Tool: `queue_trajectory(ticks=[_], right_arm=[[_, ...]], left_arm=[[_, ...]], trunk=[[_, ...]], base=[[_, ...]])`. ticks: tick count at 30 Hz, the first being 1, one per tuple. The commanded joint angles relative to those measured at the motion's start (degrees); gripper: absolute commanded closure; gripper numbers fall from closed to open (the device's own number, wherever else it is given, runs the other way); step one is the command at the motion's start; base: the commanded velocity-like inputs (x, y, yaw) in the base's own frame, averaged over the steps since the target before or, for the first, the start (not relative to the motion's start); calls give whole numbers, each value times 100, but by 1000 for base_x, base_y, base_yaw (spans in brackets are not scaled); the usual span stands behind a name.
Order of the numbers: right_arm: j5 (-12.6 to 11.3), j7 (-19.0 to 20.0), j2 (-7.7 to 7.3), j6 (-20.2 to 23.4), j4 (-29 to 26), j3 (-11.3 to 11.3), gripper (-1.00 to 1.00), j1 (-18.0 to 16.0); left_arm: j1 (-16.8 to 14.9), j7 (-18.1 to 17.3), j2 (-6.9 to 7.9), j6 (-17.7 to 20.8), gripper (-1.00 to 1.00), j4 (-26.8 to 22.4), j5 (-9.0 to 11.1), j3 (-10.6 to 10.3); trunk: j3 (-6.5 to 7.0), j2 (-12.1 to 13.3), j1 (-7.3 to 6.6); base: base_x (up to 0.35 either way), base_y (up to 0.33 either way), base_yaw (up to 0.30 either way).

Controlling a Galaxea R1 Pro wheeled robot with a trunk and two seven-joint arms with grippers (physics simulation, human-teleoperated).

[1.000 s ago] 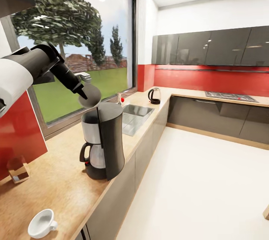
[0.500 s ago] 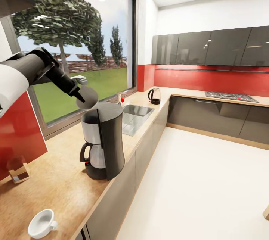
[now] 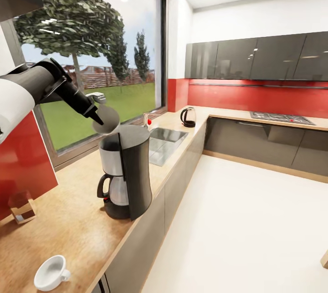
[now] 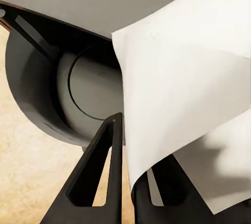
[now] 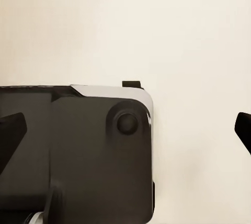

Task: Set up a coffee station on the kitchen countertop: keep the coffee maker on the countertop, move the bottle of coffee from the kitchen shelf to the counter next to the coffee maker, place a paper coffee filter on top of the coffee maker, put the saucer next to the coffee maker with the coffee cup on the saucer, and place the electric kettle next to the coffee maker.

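Note:
The dark grey coffee maker (image 3: 126, 171) stands on the beige countertop (image 3: 75, 220). Just above its top, at the window side, my left gripper (image 3: 95, 120) is shut on the pale paper coffee filter (image 3: 107, 119). The left wrist view has the filter (image 4: 188, 78) pinched between the black fingers (image 4: 102, 177), over the machine's round top (image 4: 78, 93). A white coffee cup (image 3: 51, 273) sits at the counter's near end, and the brown bottle of coffee (image 3: 22, 208) by the red wall. Far along the counter is the electric kettle (image 3: 188, 117). The saucer is out of view. My right gripper (image 5: 128, 127) is open over the floor.
A sink (image 3: 165, 141) with a tap is set in the counter beyond the coffee maker. A hob (image 3: 280, 118) lies on the far right counter under grey wall cabinets. A large window runs behind the counter. Pale floor (image 3: 241, 229) spreads to the right.
The left gripper with the filter has shifted slightly left and down over the coffee maker's top, then held still for the last half second.

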Motion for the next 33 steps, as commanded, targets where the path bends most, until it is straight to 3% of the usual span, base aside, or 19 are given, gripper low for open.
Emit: queue_trajectory(ticks=[1, 7, 10, 20, 33], right_arm=[[0, -12, 2, -19, 8, -3, -100, -2], [0, -12, 2, -19, 1, -1, -100, -2], [-2, -12, 12, -14, -22, -2, -100, -2], [-7, -12, 2, -11, -17, -2, -100, -2], [-8, -12, 2, -11, -18, -2, -100, -2]], left_arm=[[22, -43, 5, 34, 100, -12, -64, 8], [142, -43, 12, -3, 100, -11, -85, 10], [146, -43, 108, 24, 100, -17, -81, 170], [146, -43, -54, 60, 100, -25, -86, 228], [116, -43, 15, 63, 100, -46, -87, 315]], trunk=[[-3, -3, 2], [-3, -3, 2], [0, -3, 2], [0, -3, 2], [0, -3, 2]], base=[[0, 0, 0], [0, 0, 0], [0, 0, 0], [0, 0, 0], [0, 0, 0]])
